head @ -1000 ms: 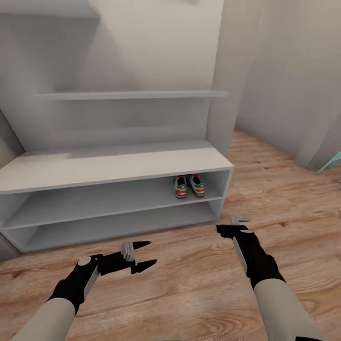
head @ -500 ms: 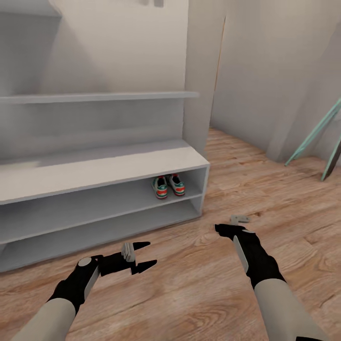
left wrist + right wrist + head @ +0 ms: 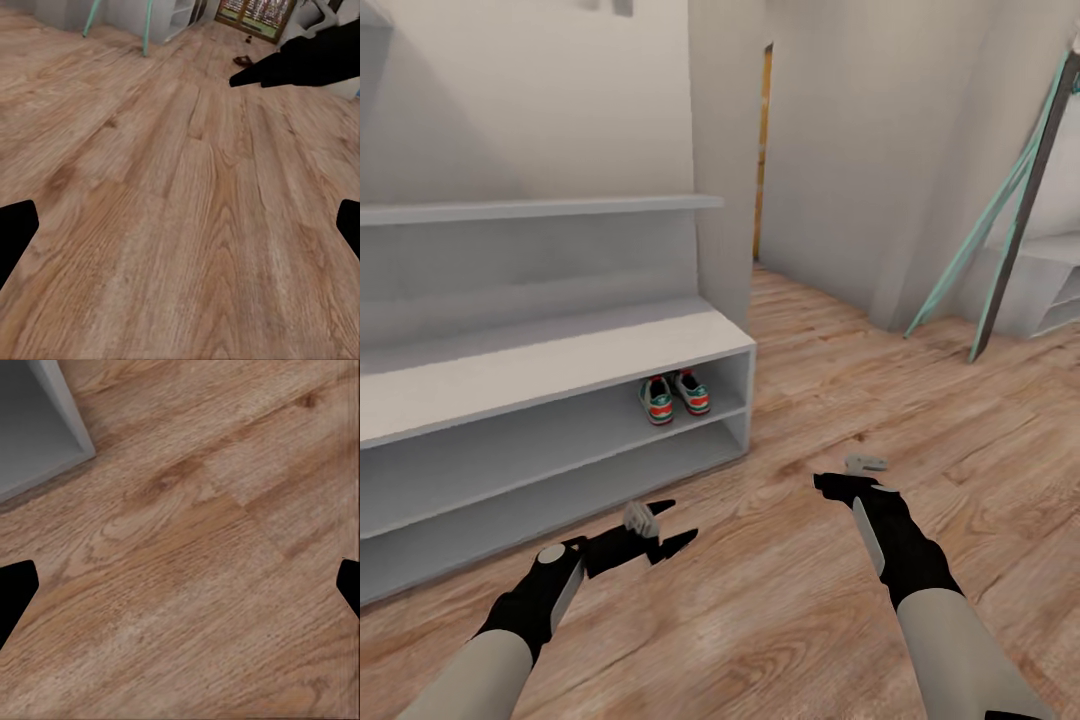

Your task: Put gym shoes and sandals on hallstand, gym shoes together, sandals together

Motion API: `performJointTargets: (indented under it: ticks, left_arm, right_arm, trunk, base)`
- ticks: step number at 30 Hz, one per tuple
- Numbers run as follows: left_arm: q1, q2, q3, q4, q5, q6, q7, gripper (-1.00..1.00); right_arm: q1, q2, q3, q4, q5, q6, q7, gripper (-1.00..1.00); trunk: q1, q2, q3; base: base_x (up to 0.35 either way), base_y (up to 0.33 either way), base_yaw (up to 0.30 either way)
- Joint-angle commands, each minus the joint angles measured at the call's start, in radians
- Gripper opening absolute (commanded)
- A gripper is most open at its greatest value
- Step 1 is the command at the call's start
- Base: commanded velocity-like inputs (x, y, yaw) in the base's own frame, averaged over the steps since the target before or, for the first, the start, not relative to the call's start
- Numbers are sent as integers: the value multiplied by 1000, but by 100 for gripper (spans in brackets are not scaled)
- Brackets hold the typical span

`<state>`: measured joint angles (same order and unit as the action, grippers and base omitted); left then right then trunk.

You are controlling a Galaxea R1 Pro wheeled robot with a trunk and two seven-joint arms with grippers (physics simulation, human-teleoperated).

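At the left, the pale grey hallstand (image 3: 550, 365) is seen with 2 open tiers of flat, matt boards, and the 2 gym shoes (image 3: 674, 396) are set side by side on its upper tier near the right end, heels outward. The left pincer (image 3: 665, 527) is held wide open and empty over the wood-grain corridor floor (image 3: 830, 400). In the left wrist view, small dark shapes (image 3: 242, 60) far down the floor are possibly the sandals, though too blurred to confirm. Leather sandals would likely be light and fairly stiff, best taken across the strap. The right pincer (image 3: 857, 473) is spread wide too, holding nothing.
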<state>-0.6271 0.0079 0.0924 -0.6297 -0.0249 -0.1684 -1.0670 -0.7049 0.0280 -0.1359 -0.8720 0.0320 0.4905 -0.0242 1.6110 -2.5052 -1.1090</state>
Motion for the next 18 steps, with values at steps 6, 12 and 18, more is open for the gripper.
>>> performJointTargets:
  ticks: [6,12,18]
  left_arm:
    - [0,-5,3,1,-3,-5,16,100]
    - [0,-6,3,1,-3,-5,20,100]
    - [0,-6,3,1,-3,-5,21,100]
  right_arm:
    - [-1,1,-2,-1,3,5,0,100]
    - [-1,0,-3,-1,3,5,0,100]
    - [-1,0,-4,-1,3,5,0,100]
  trunk:
    - [0,0,1]
    - [0,0,4]
    - [0,0,6]
  base:
    - [0,0,-288]
    - [0,0,-288]
    - [0,0,-288]
